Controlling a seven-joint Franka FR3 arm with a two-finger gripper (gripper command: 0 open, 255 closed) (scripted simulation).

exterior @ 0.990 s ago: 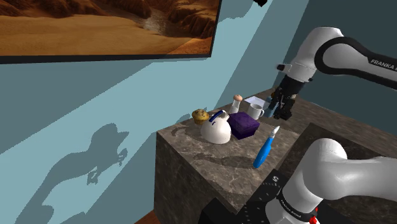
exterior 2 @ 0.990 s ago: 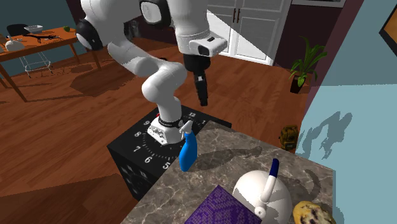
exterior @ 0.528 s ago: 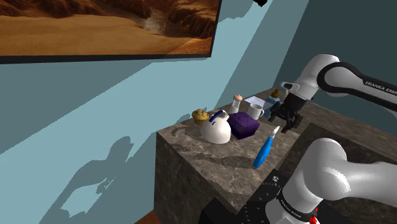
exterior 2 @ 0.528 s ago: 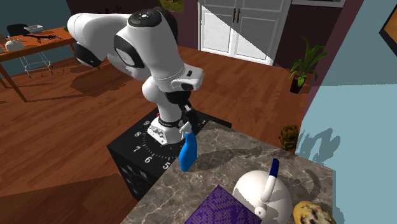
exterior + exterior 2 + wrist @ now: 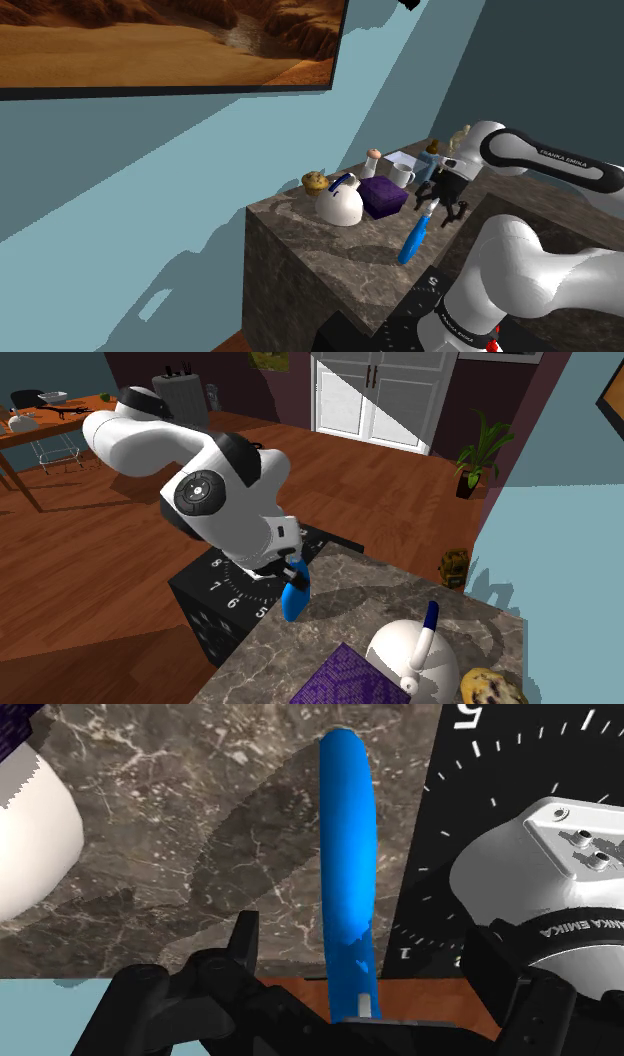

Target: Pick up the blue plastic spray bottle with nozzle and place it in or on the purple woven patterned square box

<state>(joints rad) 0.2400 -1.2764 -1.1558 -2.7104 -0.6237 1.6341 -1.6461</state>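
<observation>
Spread fingers (image 5: 248, 944) flanked the blue spray bottle (image 5: 346, 844) on the stone-patterned surface (image 5: 335, 248).
Nearest in the shoulder view, the black stand (image 5: 400, 318) carried the white arm, which bent low so that the gripper (image 5: 360, 929) hung just over the surface's stand-side edge. The fingers stood released, one on each side of the bottle with a gap at either flank, so nothing was grasped. The bottle stood upright near that edge, its white nozzle end closest to the hand. Beyond it sat the purple woven box (image 5: 383, 195), just beside a white kettle (image 5: 340, 207) with a blue handle. Farther back stood a muffin (image 5: 316, 182) and a white mug (image 5: 402, 177), toward the teal wall (image 5: 200, 160).
</observation>
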